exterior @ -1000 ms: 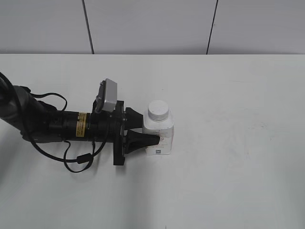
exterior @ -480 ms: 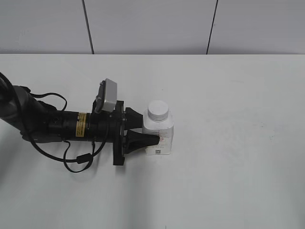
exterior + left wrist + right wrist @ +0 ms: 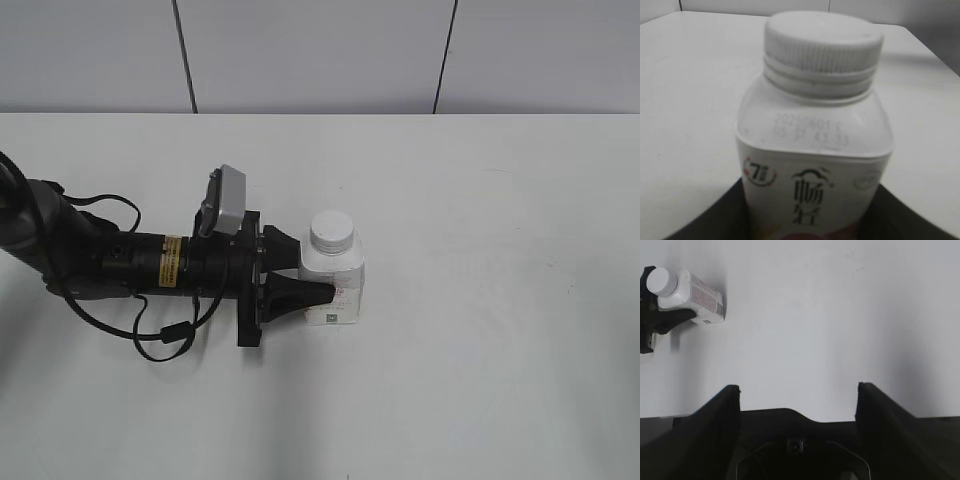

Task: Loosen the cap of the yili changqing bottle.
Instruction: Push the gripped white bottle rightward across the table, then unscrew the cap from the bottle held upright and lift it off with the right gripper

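Note:
The yili changqing bottle (image 3: 335, 282) stands upright on the white table, small, squarish and white with pink-red print. Its white ribbed cap (image 3: 332, 232) sits on the neck. My left gripper (image 3: 312, 276) reaches in from the left and is shut on the bottle's body, one black finger on each side. In the left wrist view the bottle (image 3: 815, 170) fills the frame with the cap (image 3: 822, 42) on top. My right gripper (image 3: 799, 390) is open and empty, far from the bottle (image 3: 695, 297), and is out of the exterior view.
The white table (image 3: 500, 350) stretches to the right and front of the bottle. A grey panelled wall (image 3: 320, 50) stands behind the table's far edge. The left arm's black cables (image 3: 160, 335) lie on the table at the left.

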